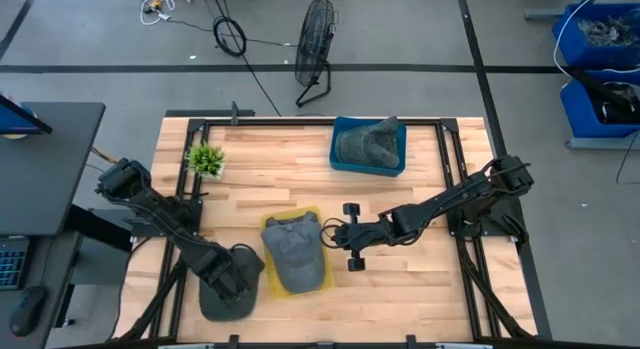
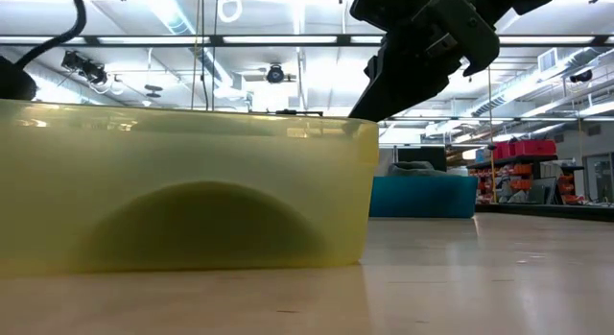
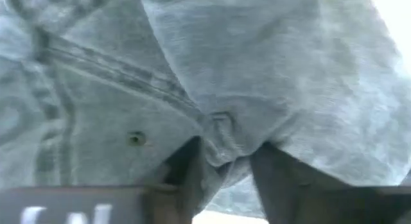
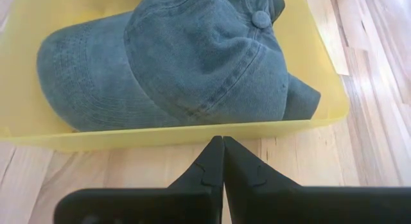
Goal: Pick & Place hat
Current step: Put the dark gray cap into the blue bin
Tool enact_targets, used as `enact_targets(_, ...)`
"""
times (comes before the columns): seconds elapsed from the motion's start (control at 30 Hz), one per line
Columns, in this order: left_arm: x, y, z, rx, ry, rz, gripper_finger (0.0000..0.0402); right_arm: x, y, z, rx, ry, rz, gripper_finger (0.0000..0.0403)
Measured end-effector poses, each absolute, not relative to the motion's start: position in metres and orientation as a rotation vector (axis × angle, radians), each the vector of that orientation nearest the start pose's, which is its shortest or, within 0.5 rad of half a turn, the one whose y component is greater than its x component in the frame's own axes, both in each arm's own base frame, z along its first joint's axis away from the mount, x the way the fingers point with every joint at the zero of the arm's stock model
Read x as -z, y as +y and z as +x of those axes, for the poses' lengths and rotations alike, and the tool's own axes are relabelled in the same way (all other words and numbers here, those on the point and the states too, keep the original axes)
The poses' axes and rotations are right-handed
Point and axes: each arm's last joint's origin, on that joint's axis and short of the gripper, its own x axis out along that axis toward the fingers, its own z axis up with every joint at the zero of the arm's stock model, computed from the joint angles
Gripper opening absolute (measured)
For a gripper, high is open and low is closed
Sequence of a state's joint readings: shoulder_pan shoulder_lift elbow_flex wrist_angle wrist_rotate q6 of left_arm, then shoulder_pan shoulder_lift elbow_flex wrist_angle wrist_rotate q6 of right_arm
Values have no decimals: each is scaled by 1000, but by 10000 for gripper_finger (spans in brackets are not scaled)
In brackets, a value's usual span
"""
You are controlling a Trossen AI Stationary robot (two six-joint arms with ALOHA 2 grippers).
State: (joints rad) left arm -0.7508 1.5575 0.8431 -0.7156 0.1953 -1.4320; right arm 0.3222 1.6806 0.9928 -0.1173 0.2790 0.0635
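Note:
A grey-green hat [image 1: 222, 301] lies on the table near its front edge, left of the yellow tray [image 1: 270, 285]. My left gripper [image 1: 232, 281] is down on this hat's crown [image 3: 257, 70], closing on its cloth. A second grey-green hat [image 1: 293, 251] rests in the yellow tray, crown up [image 4: 173, 63]. My right gripper [image 1: 333, 232] hovers just off the tray's right wall [image 4: 192, 135], shut [image 4: 223, 142] with nothing between its fingers. My left gripper is closing on a raised fold of the crown cloth [image 3: 221, 137] between its two fingers [image 3: 189, 166], close to a seam and an eyelet. The fingers come from above, pointing steeply down. The hat lies on the table under them.
A blue tray [image 1: 338, 159] with more grey hats [image 1: 368, 141] stands at the far middle of the table. A small green plant [image 1: 206, 159] is at the far left. Bare wood lies between the trays and right of the yellow tray.

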Motion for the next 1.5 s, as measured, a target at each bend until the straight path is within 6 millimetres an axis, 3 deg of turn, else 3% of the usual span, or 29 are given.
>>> enact_targets(0.13, -168, -182, 189, -293, 1587, -682, 31, -188, 101, 327, -23, 773, -177, 9)
enact_targets(0.17, -172, -184, 192, -291, 1576, -687, 19, -188, 101, 327, -29, 773, -185, 9)
enact_targets(0.37, -218, -195, 210, -263, 1464, -707, 23, -191, 102, 331, -72, 722, -277, 25)
enact_targets(0.5, -256, -193, 211, -358, 1435, -653, 16, -200, 105, 337, -90, 610, -300, 54)
enact_targets(0.73, -307, -182, 214, -432, 1205, -446, 16, -232, 116, 346, -140, 468, -427, 122)
enact_targets(0.9, -308, -172, 237, -328, 1103, -358, 13, -270, 126, 357, -157, 344, -501, 166)
enact_targets(1.0, -305, -165, 254, -221, 1040, -269, 14, -282, 127, 360, -185, 305, -510, 179)
enact_targets(1.23, -313, -142, 289, -101, 872, -109, 16, -278, 125, 360, -250, 336, -475, 178)
enact_targets(1.5, -287, -123, 326, 19, 930, -58, 21, -276, 121, 360, -243, 368, -473, 165)
